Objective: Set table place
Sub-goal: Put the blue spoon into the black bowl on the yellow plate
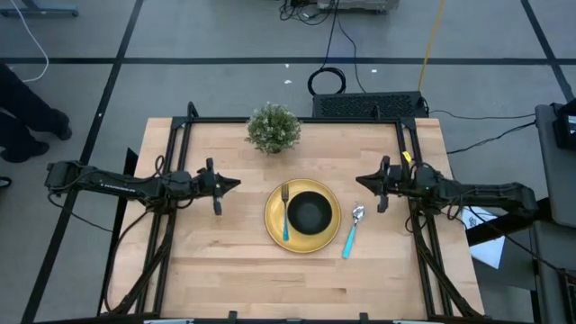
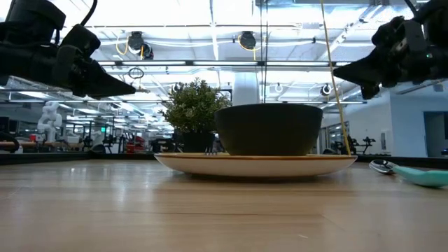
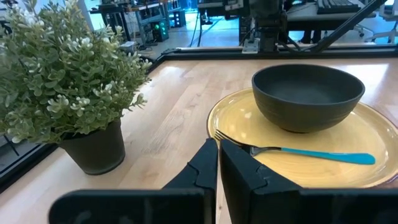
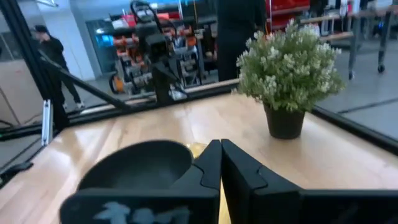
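1. Table place, almost complete by the look of it: yellow plate [image 1: 271, 214] lying at the middle of the desk [image 1: 216, 270], a little toward the right arm's side, with black bowl [image 1: 309, 213] standing in its centre.
2. Fork [image 1: 286, 216] lying on the plate's left part, just beside the bowl, tines pointing toward the far edge of the desk; spoon [image 1: 351, 232] lying on the wood just beside the plate's right rim, not touching it as far as can be seen.
3. Left pincer [image 1: 232, 184] pressed together and pinching nothing, hovering above the desk, near the plate's left side; right pincer [image 1: 362, 181] also pressed together and empty, hovering near the plate's right side, above the spoon's bowl end.
4. Step in hand, as a judgement: probably only a last check or a retreat. To do well: lift both arms straight away from the plate, avoid brushing the spoon or the bowl's rim, and leave the fork on the plate unless the setting needs it on the wood.
5. Farther off, potted plant [image 1: 273, 128] standing at the far edge of the desk, well apart from the plate; not part of the setting, best left untouched.
6. Count: one plate, one bowl, one fork, one spoon, one plant, two pincers.
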